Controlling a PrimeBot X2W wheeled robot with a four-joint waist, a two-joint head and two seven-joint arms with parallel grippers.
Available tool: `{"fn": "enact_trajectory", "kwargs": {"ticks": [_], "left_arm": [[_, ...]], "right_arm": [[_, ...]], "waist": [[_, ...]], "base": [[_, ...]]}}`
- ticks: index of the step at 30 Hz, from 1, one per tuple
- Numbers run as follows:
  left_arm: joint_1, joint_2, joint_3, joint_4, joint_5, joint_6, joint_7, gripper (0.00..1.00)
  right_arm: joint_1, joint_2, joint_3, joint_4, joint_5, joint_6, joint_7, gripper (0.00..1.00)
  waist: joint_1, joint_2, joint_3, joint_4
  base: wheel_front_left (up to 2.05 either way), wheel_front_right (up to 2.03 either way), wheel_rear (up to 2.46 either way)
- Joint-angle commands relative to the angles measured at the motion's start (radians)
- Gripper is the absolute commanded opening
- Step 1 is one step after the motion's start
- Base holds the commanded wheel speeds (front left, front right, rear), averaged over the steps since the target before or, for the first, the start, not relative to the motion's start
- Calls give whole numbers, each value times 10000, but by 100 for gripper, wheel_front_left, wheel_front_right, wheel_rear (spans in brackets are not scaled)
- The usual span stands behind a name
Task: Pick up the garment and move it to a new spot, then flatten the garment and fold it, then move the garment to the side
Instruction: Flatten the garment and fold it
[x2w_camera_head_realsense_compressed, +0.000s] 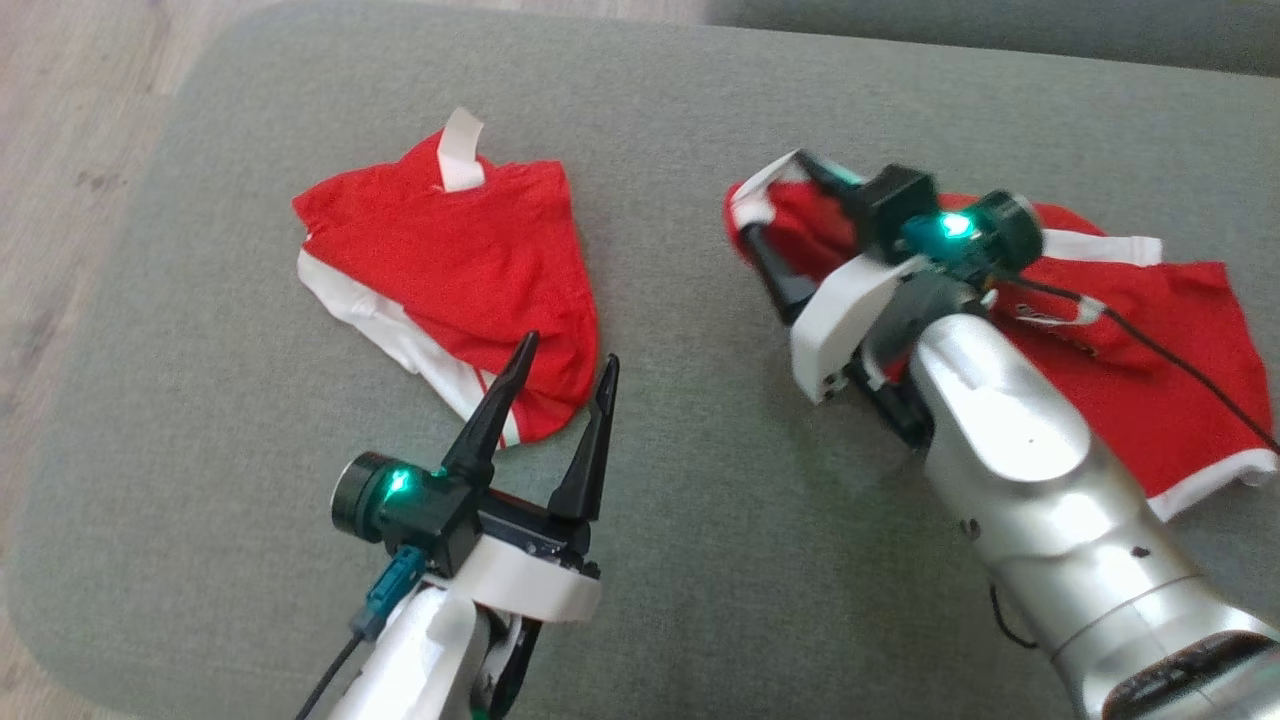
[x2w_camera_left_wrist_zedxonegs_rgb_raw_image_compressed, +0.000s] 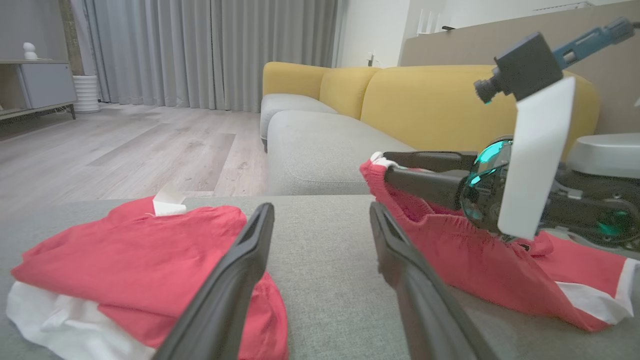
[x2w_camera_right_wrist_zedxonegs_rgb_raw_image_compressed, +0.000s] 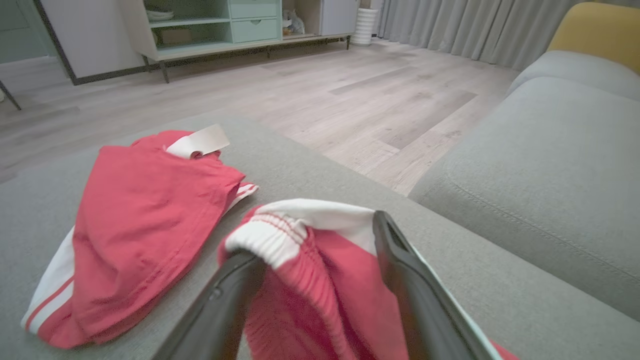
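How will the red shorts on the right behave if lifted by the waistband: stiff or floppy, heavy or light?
Probably floppy: the shorts lie crumpled, and the waistband bunches between the open fingers of the right gripper. Likely light, as the cloth looks thin. The rest, spread loose on the cushion, would probably hang down.

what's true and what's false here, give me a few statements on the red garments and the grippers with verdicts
1. Two red garments with white trim lie on the grey cushion. True.
2. The left gripper is shut on the folded red garment. False: its fingers stand apart and hold nothing.
3. The right gripper has its fingers apart, with the white waistband of the red shorts between them. True.
4. The folded red garment lies on the robot's right of the red shorts. False: it lies on their left.
5. The sofa behind is blue. False: it is yellow.
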Motion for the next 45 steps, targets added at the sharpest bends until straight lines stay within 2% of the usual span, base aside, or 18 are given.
{"fn": "enact_trajectory", "kwargs": {"ticks": [1,5,10,15,19,25,29,30,31,35,38,42,45], "left_arm": [[-343,-10,268,-263,-19,50,-78,100],[-362,-10,320,-193,35,61,-78,100],[-286,-10,398,-162,101,58,-78,100],[-100,-10,521,-232,146,64,-78,100],[18,-10,635,-372,105,98,-78,100],[218,-10,782,-503,-6,198,-78,100],[304,-10,934,-553,-30,221,-78,100],[304,-10,934,-553,-30,221,-78,100],[330,-10,1003,-552,-46,211,-78,100],[365,-10,1060,-468,-107,141,-78,100],[308,27,1089,-265,-181,50,-78,100],[3,211,1064,-9,-92,-41,-41,100],[-398,264,986,137,-359,-272,396,100]], "right_arm": [[-383,156,306,-259,200,-7,53,100],[-430,156,1133,49,660,-7,639,100],[-480,156,1160,371,595,-7,905,100],[-202,156,49,853,-21,-7,335,100],[350,141,-1499,681,-349,-7,-802,100],[2093,-75,-3943,-633,-611,-7,-1974,100],[3570,-8,-4958,-2133,-665,-7,-2119,100],[3570,-8,-4958,-2133,-665,-7,-2119,100],[4285,56,-5340,-2833,-658,-7,-2140,100],[5314,134,-5710,-3558,-570,-7,-2149,100],[5983,150,-5736,-3946,40,-7,-2157,100],[6199,153,-5609,-4400,421,-7,-2172,100],[6126,154,-5571,-4617,510,-7,-2177,100]], "waist": [[-1,0,-73,-96],[-1,0,-285,-402],[-1,0,-621,-772],[-1,0,-1044,-1213],[-1,0,-1312,-1554],[-1,0,-1597,-2151],[-1,0,-1570,-2590],[-1,0,-1570,-2590],[-1,0,-1537,-2795],[-1,0,-1473,-3045],[-1,0,-1373,-3284],[-1,0,-1160,-3595],[-1,0,-960,-3800]], "base": [[0,0,0],[0,0,0],[0,0,0],[0,0,0],[0,0,0],[0,0,0],[0,0,0],[0,0,0],[0,0,0],[0,0,0],[0,0,0],[0,0,0],[0,0,0]]}}
